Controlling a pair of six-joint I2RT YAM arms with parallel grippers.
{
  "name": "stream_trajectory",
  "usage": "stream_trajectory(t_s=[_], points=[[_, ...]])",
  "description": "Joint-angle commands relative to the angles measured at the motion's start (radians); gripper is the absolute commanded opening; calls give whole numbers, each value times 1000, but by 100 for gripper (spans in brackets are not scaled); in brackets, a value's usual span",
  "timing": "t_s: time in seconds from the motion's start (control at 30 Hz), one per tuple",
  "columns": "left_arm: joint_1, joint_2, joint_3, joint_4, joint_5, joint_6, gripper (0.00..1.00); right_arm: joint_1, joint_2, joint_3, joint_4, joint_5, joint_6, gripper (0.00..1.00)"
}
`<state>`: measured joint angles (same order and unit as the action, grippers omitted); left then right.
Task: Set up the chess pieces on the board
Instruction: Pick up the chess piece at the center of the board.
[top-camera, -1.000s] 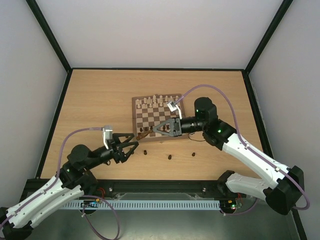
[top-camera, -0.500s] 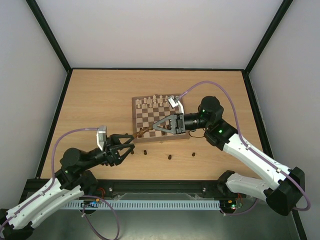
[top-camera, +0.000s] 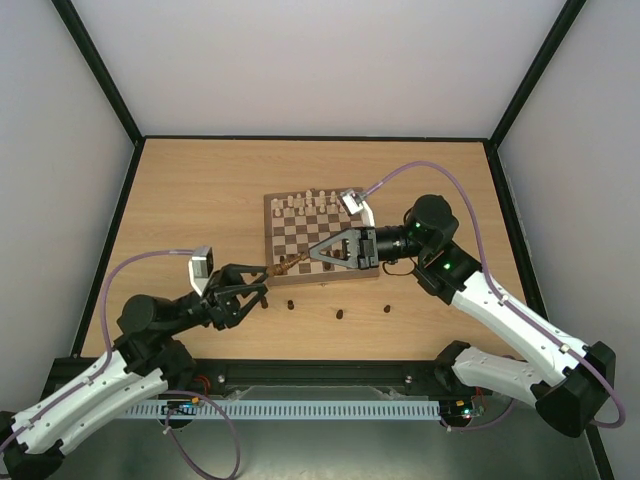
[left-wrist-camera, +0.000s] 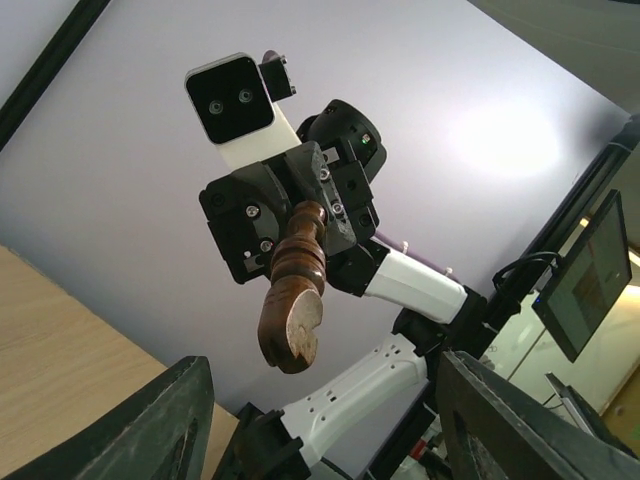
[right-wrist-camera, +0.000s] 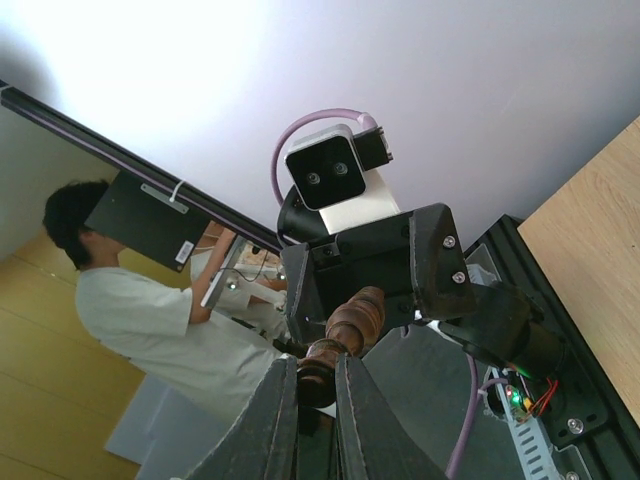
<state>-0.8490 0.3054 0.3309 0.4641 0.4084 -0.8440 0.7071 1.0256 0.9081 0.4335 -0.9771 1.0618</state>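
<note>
My right fingers (right-wrist-camera: 270, 430) are clamped on the narrow end of one dark chess piece (top-camera: 283, 266). They hold it sideways in the air over the 7 o'clock corner of the board (top-camera: 270, 225), base aimed at the left fingers (left-wrist-camera: 150, 430), which stand spread either side of it without touching. I read this as a handover. If the right lets go before the left has closed, the piece drops onto the table (top-camera: 190, 200). A skewed pinch on the rounded base could also squirt it toward the loose pieces (top-camera: 340, 314) at 6 o'clock.
</note>
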Motion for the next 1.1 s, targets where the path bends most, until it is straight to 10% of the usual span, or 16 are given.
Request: stream_trajectory(t_s=[0.0,1.07], points=[[-4,33,32,116,27,-38,63,-1,-30,18,42,-31,12,4],[-5,139,49,176,24,-53,23,-2,-65,18,-78,-26,-84,3]])
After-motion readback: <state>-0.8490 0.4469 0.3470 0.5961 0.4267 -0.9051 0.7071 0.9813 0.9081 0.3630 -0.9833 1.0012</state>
